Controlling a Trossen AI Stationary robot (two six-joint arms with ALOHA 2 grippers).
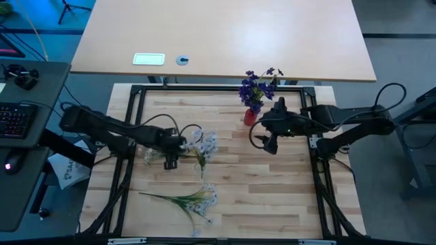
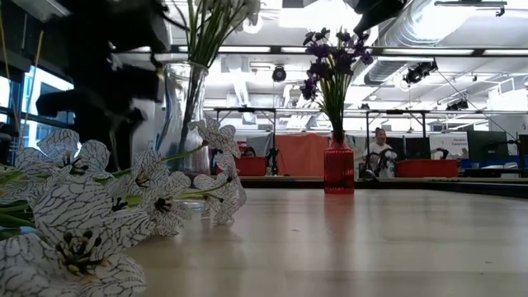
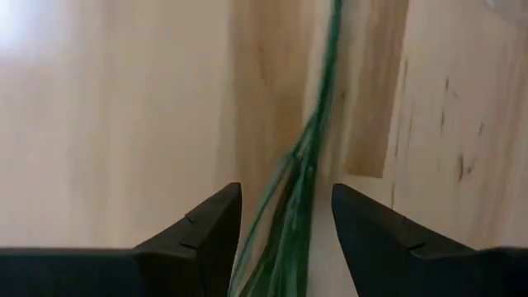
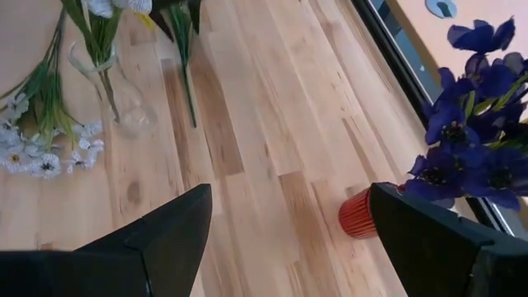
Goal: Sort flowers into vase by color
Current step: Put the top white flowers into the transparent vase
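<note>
White flowers (image 1: 192, 200) lying flat at the near edge of the table (image 1: 272, 197). Farther back, left gripper (image 1: 172, 161) with fingers apart around green stems (image 3: 301, 177), just beside the glass vase (image 2: 183, 99) holding white flowers. Farthest back, right gripper (image 1: 272, 145) spread wide, empty, near the red vase (image 1: 250, 117) full of purple flowers (image 1: 257, 87).

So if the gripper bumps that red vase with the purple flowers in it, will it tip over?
Probably fairly easily: the red vase is narrow, and the purple flowers rise well above it, so it looks top-heavy. It would likely slide little on the wooden table.
</note>
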